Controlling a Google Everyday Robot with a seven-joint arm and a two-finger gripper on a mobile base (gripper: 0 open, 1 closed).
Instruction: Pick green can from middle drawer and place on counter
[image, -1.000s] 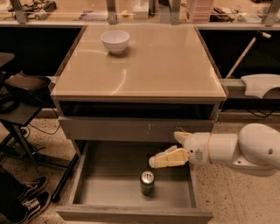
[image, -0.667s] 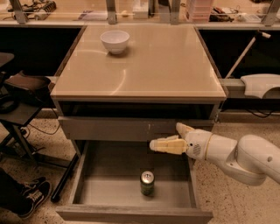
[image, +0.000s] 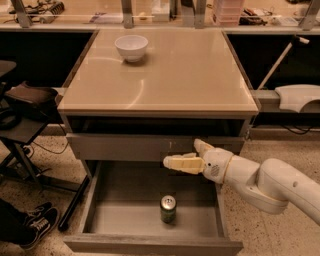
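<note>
The green can (image: 168, 208) stands upright on the floor of the open middle drawer (image: 125, 200), near its front middle. My gripper (image: 178, 157) hangs above the drawer's back half, in front of the grey drawer front above it, up and slightly right of the can and not touching it. Its cream fingers (image: 182, 163) point left and look parted, with nothing between them. The beige counter (image: 190, 75) caps the cabinet.
A white bowl (image: 131, 47) sits at the counter's back left. The upper drawer front (image: 120, 146) is just behind the gripper. A black chair (image: 25, 105) and a pair of shoes (image: 30, 222) are at the left. A white machine part (image: 300, 97) is at the right.
The gripper has moved back and left at about the same height, from over the drawer's right side to in front of the upper drawer front. The can has not moved.
</note>
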